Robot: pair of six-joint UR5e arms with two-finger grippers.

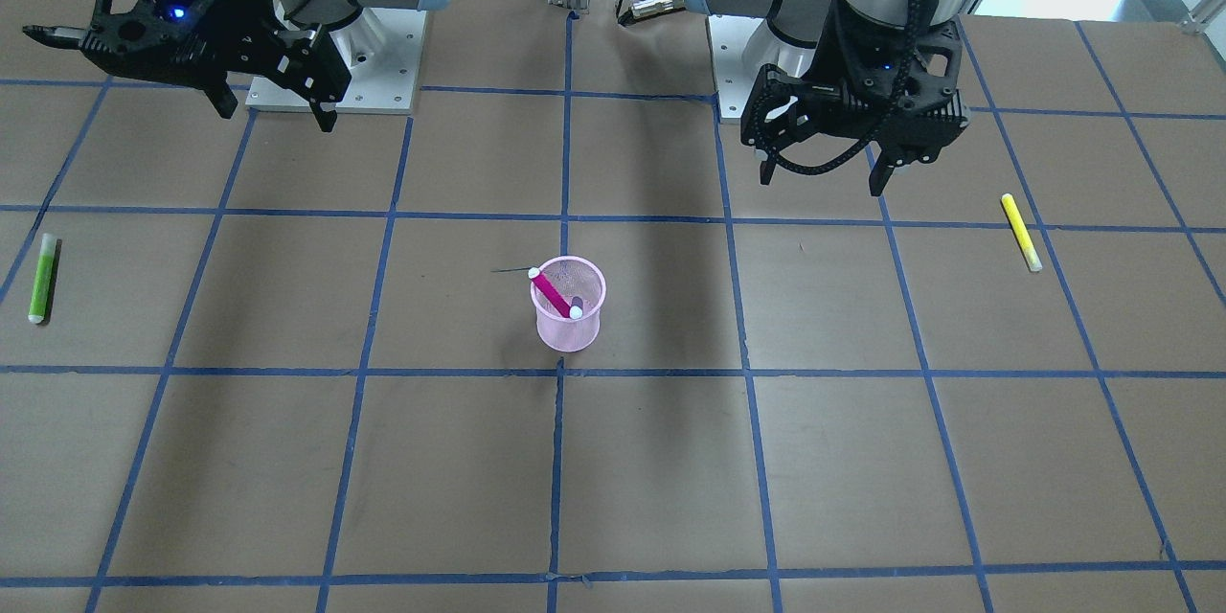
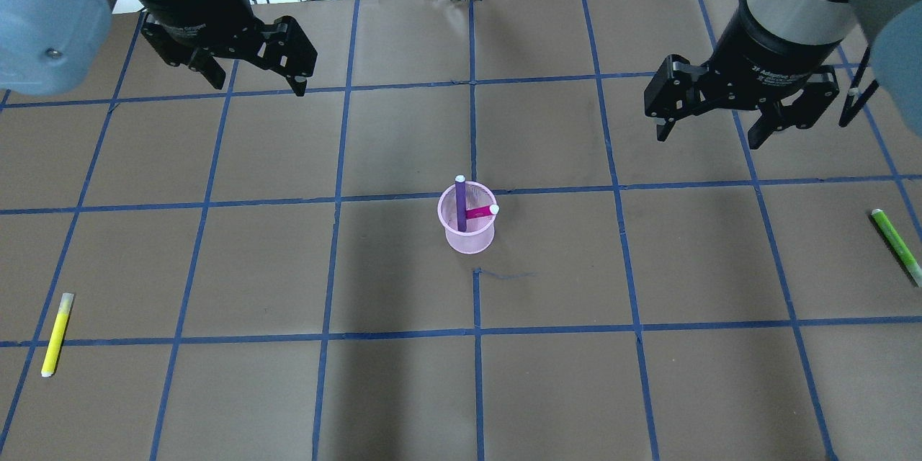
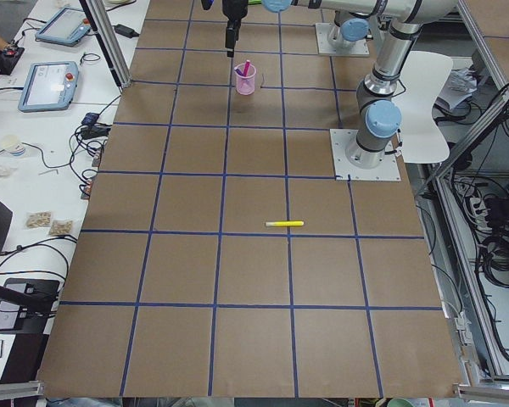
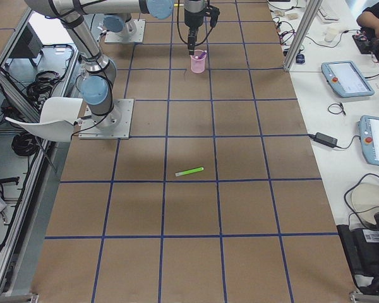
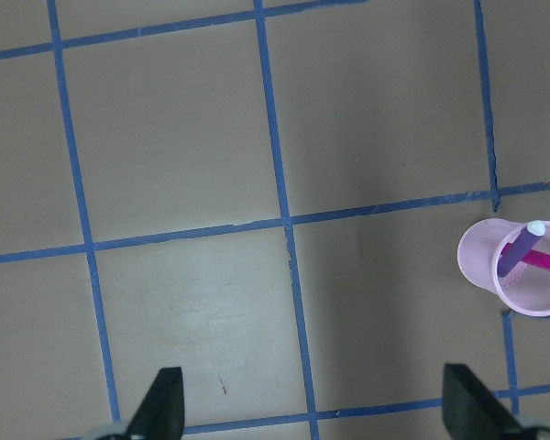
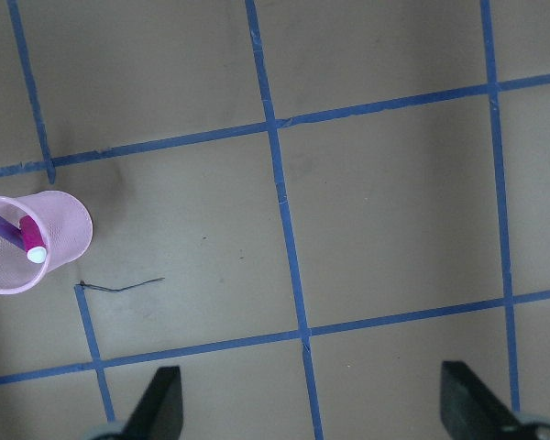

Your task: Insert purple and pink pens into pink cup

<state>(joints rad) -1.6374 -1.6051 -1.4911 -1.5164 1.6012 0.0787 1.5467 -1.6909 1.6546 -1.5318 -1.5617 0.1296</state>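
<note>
While the purple pen [image 2: 460, 205] and pink pen [image 2: 479, 213] lean in the pink cup [image 2: 468, 241], the left gripper [image 2: 257, 83] and right gripper [image 2: 709, 137] hang spread.

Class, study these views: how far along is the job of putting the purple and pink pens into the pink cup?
Done: the purple pen and the magenta-pink pen both stand leaning inside the pink mesh cup. In hand: nothing; the left gripper and right gripper hover away from the cup, jaws open and empty. Left: seemingly nothing.
</note>
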